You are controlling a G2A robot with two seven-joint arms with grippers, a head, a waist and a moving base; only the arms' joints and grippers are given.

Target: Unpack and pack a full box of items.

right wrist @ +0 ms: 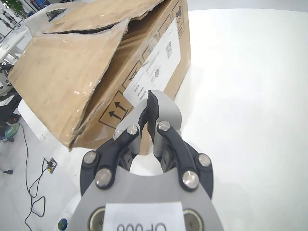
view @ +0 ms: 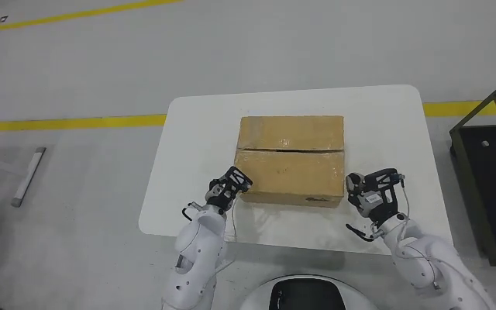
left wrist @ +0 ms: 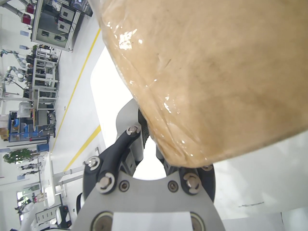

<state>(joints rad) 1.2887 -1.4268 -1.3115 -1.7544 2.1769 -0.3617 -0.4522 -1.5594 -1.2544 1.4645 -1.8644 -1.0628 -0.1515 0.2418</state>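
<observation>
Box (view: 291, 159): brown cardboard, sits about mid-table (view: 387, 116), long side running left to right. It stands square on its base.

Top flaps: both folded down, and the seam between them runs along the box's length. In the right wrist view the near flap (right wrist: 62, 73) is not flat. It tilts up at the right end and overhangs the side wall, leaving a dark gap under it. Its edges are torn and ragged, with shiny clear tape over the cardboard. The far flap (right wrist: 108, 10) lies lower, and its edge is also torn.

Side wall facing the right arm carries a white label (right wrist: 156, 66) and printed arrow marks.

Left pincer (view: 230, 184): at the box's near left corner, up against it. In the left wrist view a taped cardboard corner covers the tip, but it is together.

Right pincer (right wrist: 150, 106): together, tips meeting, nothing between them. It is just beside the box's near right corner, over the table. I cannot tell whether it touches the wall.

Surroundings: grey floor with a yellow line (view: 77, 122) behind the table, and a black cable (right wrist: 36, 181) on the floor below the table's near edge.
</observation>
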